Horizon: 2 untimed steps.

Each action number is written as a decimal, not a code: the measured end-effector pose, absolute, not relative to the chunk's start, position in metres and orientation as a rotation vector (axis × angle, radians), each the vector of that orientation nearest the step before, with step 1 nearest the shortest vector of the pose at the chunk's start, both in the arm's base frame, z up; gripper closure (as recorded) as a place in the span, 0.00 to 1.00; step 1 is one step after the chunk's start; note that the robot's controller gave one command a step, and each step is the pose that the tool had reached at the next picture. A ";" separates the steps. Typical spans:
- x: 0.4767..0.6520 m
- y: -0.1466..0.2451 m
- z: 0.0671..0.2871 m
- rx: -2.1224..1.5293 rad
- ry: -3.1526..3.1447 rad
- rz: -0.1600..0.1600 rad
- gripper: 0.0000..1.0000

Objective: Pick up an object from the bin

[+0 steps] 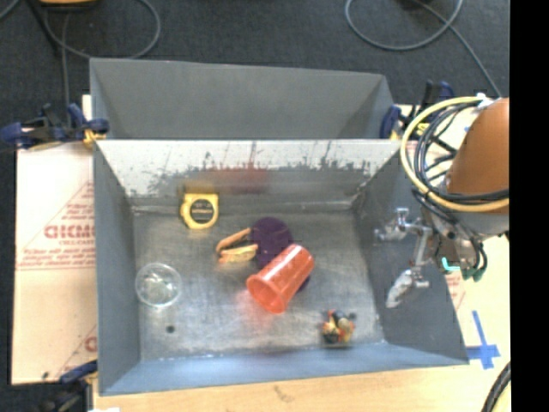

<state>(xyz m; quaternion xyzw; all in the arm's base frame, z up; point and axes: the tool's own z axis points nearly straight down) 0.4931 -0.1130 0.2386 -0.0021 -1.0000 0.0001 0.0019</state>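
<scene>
The gripper (400, 260), fingers spread open, hangs over the right wall of the grey bin (257, 110). Nearest lie a small dark trinket (338, 326) (lower right) and a toppled red cup (280, 278) at centre.

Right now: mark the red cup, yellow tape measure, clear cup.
red cup (280, 279): camera view, on its side wall
yellow tape measure (199, 210): camera view, on its face
clear cup (158, 283): camera view, on its middle
</scene>
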 end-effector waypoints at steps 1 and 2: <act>0.495 -0.113 0.242 -0.001 -3.145 0.003 0.00; 0.535 -0.077 0.197 0.107 -3.150 0.006 0.00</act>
